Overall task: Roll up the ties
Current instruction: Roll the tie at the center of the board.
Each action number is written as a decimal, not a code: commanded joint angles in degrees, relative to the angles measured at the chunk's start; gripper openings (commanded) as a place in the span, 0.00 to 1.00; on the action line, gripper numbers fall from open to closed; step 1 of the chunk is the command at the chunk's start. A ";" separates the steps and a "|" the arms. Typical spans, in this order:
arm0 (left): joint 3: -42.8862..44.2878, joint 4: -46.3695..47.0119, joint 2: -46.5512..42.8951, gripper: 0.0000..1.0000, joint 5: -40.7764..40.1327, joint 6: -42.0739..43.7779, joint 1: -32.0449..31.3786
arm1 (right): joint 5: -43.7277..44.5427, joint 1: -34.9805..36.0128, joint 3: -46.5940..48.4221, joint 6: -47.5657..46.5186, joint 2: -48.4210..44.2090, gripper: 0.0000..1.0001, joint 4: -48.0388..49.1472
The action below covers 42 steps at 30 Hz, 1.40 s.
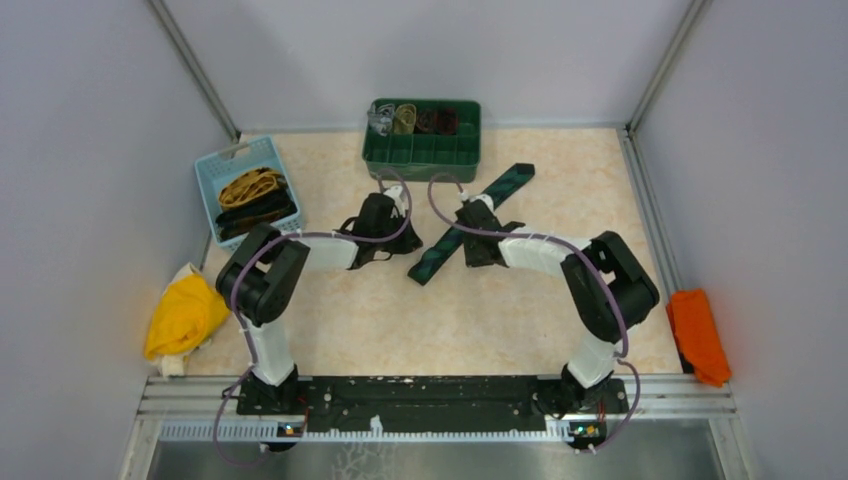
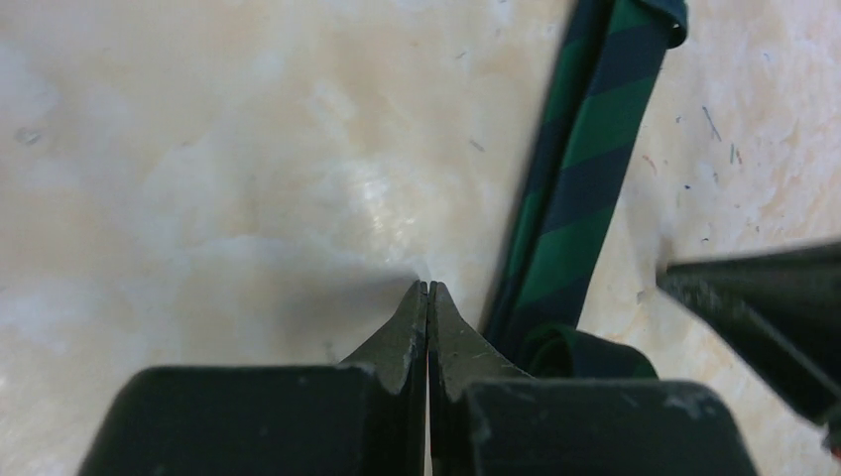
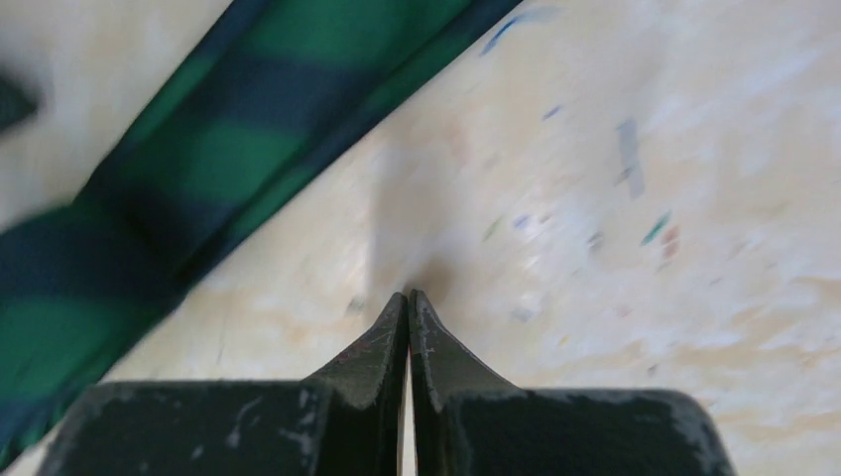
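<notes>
A dark green tie (image 1: 470, 225) with navy stripes lies diagonally across the middle of the table. My left gripper (image 1: 407, 242) is shut and empty just left of its near end. In the left wrist view the tie (image 2: 585, 178) runs up past the shut left gripper (image 2: 427, 286), and a curled bit of it (image 2: 585, 352) lies by the right finger. My right gripper (image 1: 470, 243) sits over the tie's middle. In the right wrist view the shut right gripper (image 3: 409, 295) rests on bare table, with the tie (image 3: 198, 149) to its upper left. More ties, mustard-yellow (image 1: 250, 185) and black (image 1: 258, 212), lie in a basket.
A light blue basket (image 1: 215, 170) stands at the back left. At the back centre is a green bin (image 1: 425, 155) with rolled ties in its compartments. A yellow cloth (image 1: 185, 315) lies at the left edge and an orange cloth (image 1: 697, 335) at the right edge.
</notes>
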 commanded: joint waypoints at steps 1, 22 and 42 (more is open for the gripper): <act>-5.18 -11.47 -0.04 0.00 -6.01 0.11 1.16 | -2.27 3.15 -3.13 -2.82 -5.93 0.00 -2.35; -27.78 -11.34 -25.09 0.00 -2.43 -12.60 -4.99 | -8.50 4.06 14.17 -6.02 5.87 0.00 -2.85; -24.95 -11.55 -23.10 0.00 -3.53 -10.45 -5.19 | -8.99 12.95 14.72 -3.74 9.99 0.00 -5.94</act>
